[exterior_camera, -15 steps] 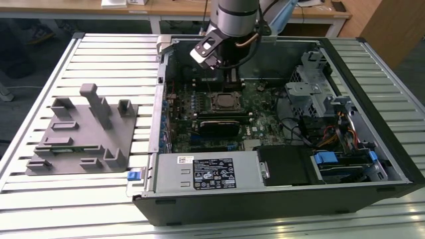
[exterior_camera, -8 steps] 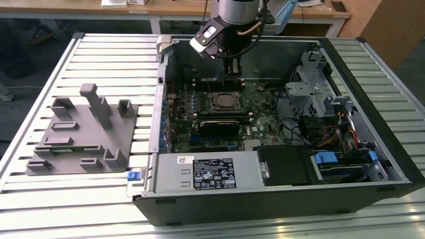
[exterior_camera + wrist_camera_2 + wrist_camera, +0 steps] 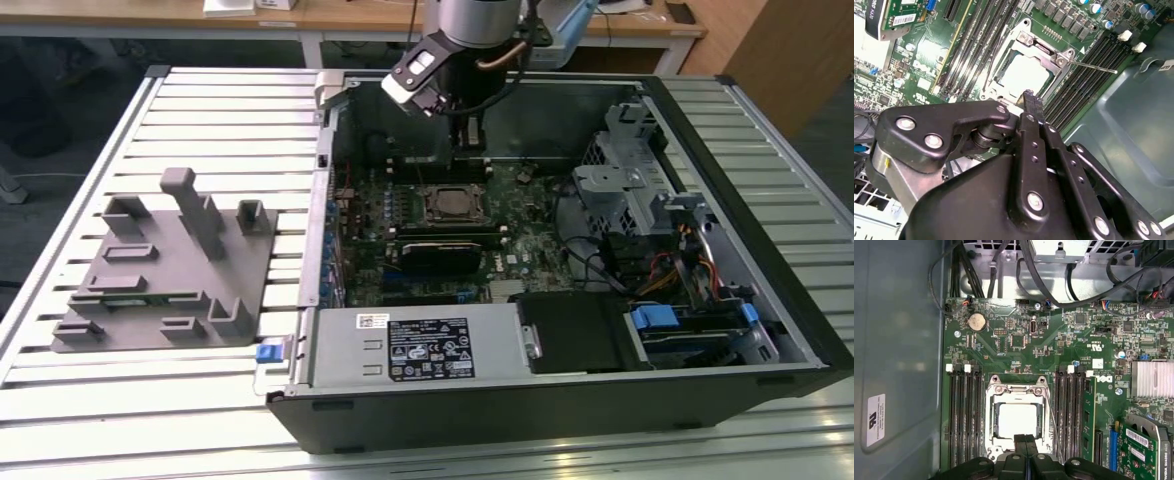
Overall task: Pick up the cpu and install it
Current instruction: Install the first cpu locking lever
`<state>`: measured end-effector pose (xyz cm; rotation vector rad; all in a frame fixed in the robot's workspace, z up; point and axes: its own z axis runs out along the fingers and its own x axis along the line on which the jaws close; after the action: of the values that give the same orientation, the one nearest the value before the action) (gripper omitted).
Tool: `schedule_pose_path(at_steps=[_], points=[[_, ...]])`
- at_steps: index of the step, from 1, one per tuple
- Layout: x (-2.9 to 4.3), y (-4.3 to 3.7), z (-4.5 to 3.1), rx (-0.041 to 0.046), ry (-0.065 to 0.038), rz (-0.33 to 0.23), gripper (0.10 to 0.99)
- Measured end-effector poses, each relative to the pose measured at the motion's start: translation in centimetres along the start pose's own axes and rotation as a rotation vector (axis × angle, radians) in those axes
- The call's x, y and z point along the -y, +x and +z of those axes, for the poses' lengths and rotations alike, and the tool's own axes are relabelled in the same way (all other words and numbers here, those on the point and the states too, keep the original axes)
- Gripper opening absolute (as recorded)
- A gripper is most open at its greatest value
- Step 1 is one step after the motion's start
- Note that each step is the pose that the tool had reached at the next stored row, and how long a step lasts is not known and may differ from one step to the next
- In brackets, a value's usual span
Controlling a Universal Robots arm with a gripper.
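The cpu (image 3: 1016, 420), a square chip with a pale silver top, lies flat inside the metal socket frame (image 3: 996, 390) on the green motherboard (image 3: 1014, 350). It also shows in the second wrist view (image 3: 1024, 75) and, small, in the exterior view (image 3: 451, 203). My gripper (image 3: 1026, 439) hangs above the socket's edge with its two black fingers pressed together and nothing between them. Its tip (image 3: 1029, 96) points down at the rim of the socket frame, apart from the chip. In the exterior view the gripper (image 3: 467, 135) is inside the open computer case, over the board's far side.
Memory slots (image 3: 964, 410) flank the socket on both sides, and a thin socket lever (image 3: 1094, 66) sticks out. A graphics card (image 3: 1149, 445) and a heat sink (image 3: 1151, 379) lie nearby. A grey plastic tray (image 3: 160, 270) sits at the exterior view's left, outside the case. The drive cage (image 3: 641, 180) and cables crowd the case's right.
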<state>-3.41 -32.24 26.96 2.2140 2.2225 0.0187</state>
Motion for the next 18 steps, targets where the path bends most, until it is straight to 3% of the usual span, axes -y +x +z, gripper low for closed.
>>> schedule_pose_path(at_steps=[3,18], points=[[0.00,0.00,0.00,-0.0001,0.000,-0.011,0.106],[0.00,0.00,0.01,-0.0032,0.002,-0.281,0.106]])
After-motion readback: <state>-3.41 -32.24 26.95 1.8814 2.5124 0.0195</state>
